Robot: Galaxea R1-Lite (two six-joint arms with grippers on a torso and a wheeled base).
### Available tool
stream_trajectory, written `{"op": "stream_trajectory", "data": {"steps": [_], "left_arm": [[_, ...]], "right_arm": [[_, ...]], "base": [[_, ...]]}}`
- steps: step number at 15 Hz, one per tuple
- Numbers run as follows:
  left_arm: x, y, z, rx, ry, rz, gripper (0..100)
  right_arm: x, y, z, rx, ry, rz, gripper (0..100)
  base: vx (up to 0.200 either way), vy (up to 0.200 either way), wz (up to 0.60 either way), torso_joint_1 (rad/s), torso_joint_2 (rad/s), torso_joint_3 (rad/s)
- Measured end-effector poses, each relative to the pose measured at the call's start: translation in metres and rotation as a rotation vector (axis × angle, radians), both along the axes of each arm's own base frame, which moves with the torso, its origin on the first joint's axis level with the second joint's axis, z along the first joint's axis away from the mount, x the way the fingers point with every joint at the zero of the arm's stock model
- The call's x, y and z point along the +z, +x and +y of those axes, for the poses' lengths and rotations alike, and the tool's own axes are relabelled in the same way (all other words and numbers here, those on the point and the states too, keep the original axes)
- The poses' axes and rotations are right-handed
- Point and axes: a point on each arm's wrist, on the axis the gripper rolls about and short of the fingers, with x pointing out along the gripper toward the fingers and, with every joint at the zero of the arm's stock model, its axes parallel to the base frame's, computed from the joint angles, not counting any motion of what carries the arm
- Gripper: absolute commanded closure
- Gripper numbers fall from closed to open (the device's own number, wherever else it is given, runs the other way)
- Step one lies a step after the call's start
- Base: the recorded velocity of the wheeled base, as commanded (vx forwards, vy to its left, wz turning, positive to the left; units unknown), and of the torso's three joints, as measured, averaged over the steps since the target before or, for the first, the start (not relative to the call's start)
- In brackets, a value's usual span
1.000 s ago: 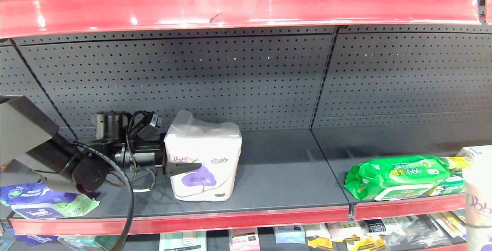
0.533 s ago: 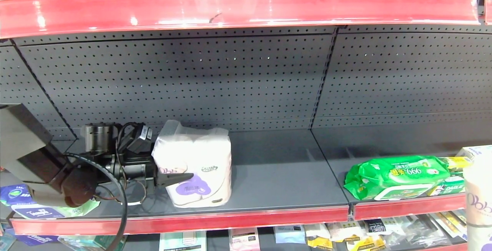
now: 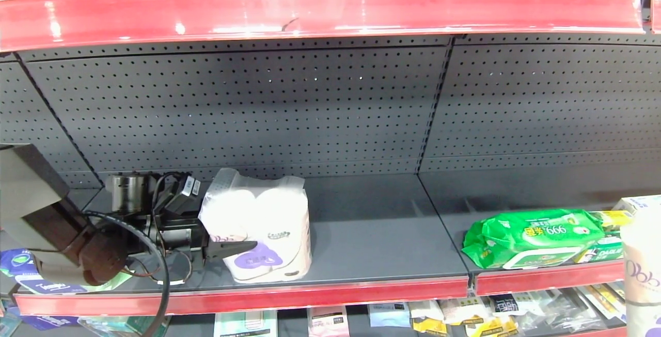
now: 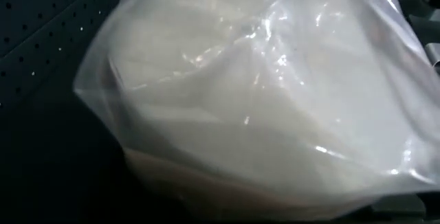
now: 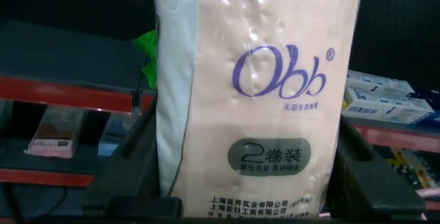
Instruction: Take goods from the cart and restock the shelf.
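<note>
A white toilet paper pack with a purple print rests on the grey shelf, tipped so its top faces me. My left gripper is shut on it from the left, with one black finger across its front. In the left wrist view its clear wrap is pressed right up to the camera. My right gripper is shut on a second toilet paper pack, black fingers on both sides. That second pack stands at the far right, in front of the shelf.
A green wet-wipe pack and small boxes lie on the shelf's right section. A blue-and-white pack sits at the left under my arm. The red upper shelf edge hangs above. More goods fill the shelf below.
My left gripper has drawn the pack leftward and slightly toward the shelf's front edge, and the pack has tipped forward, showing more of its top. The right side is unchanged.
</note>
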Motion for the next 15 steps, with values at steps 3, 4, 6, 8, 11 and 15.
{"op": "stream_trajectory", "data": {"steps": [3, 4, 6, 8, 11, 15], "left_arm": [[-0.0023, -0.0044, 0.0000, -0.008, -0.005, 0.017, 100], [-0.0028, -0.0060, 0.0000, -0.015, -0.009, 0.022, 100], [-0.0032, -0.0077, 0.0000, -0.022, -0.013, 0.027, 100], [-0.0031, -0.0082, -0.0003, -0.029, -0.018, 0.028, 100], [-0.0032, -0.0086, -0.0009, -0.038, -0.023, 0.030, 100], [-0.0041, -0.0085, -0.0009, -0.039, -0.023, 0.033, 100]], "right_arm": [[-0.0007, 0.0002, 0.0000, 0.000, -0.001, 0.004, 100], [-0.0006, 0.0003, 0.0000, -0.001, -0.001, 0.004, 100], [-0.0006, 0.0003, 0.0000, -0.002, -0.001, 0.005, 100], [-0.0006, 0.0003, 0.0000, -0.001, -0.001, 0.005, 100], [-0.0005, 0.0003, 0.0000, -0.001, -0.001, 0.004, 100], [-0.0006, 0.0004, 0.0000, -0.001, -0.001, 0.005, 100]], "base": [[0.000, 0.000, 0.00, 0.000, 0.00, 0.000], [0.000, 0.000, 0.00, 0.000, 0.00, 0.000], [0.000, 0.000, 0.00, 0.000, 0.00, 0.000], [0.000, 0.000, 0.00, 0.000, 0.00, 0.000], [0.000, 0.000, 0.00, 0.000, 0.00, 0.000], [0.000, 0.000, 0.00, 0.000, 0.00, 0.000]]}}
